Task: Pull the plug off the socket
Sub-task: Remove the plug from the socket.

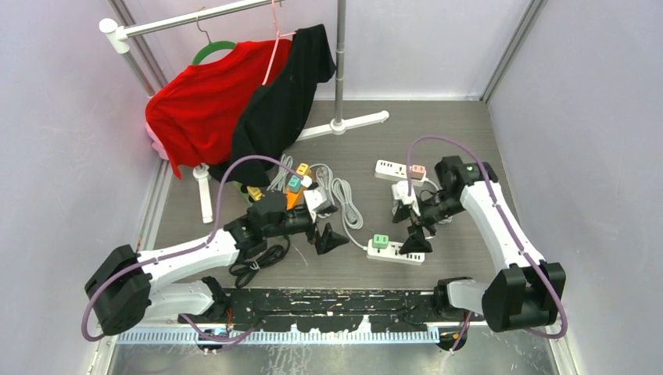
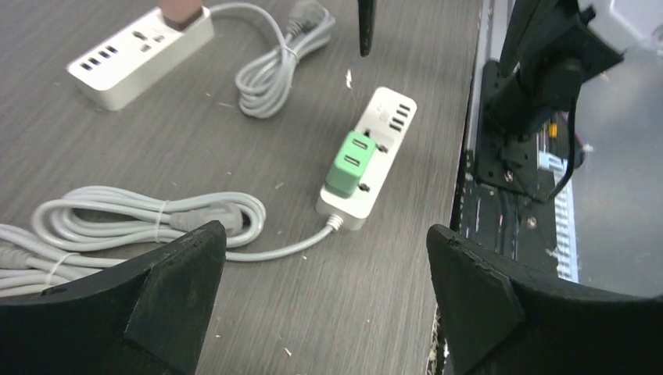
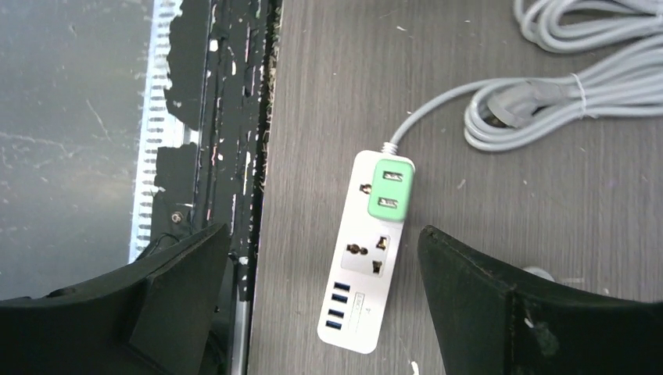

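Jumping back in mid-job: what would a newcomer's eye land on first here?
The green plug, seated in the white power strip near the table's front edge, with the open right gripper hovering above it. The left gripper, also open, faces the same strip from the side. At the back left, a red shirt and a black garment hang on a rack.

The plug (image 3: 391, 190) sits on the power strip (image 3: 358, 301) at its left end, coiled cable (image 2: 199, 220) behind
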Controlling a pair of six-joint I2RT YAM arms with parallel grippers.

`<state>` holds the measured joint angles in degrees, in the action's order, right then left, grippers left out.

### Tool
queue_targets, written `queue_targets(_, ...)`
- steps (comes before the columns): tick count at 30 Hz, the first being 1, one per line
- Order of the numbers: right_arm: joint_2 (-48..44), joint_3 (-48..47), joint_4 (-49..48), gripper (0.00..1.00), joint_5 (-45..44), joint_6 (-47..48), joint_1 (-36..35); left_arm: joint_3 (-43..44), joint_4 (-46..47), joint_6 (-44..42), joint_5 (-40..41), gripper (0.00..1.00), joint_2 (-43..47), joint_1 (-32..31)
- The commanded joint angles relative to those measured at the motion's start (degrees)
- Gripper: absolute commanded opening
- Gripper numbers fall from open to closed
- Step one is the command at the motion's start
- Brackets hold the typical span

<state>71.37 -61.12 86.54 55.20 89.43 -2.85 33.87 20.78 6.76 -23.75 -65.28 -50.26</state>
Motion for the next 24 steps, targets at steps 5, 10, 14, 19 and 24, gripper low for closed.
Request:
queue_targets(5,0.0,3.5,-22.9,0.82,-7.9,-17.4,-12.7,0.1,8.6,-10.4,1.8,0.98,-10.3,-5.6)
queue_targets(10,1.0,7.1,-31.6,0.75,-12.6,-24.6,-17.2,0.7,12.5,-10.6,2.1,0.96,-18.1,-7.2)
queue_targets(14,0.2,10.8,-37.0,0.70,-16.2,-30.8,-20.7,1.8,14.7,-10.4,1.6,0.95,-22.8,-7.6)
queue_targets(19,-3.4,16.0,-47.4,0.71,-19.7,-35.8,-21.1,2.6,16.8,-10.4,1.3,0.95,-26.1,-7.8)
queue_targets(24,-6.4,20.9,-50.7,0.69,-19.8,-36.1,-21.2,2.4,20.0,-10.3,0.1,0.95,-28.2,-7.7)
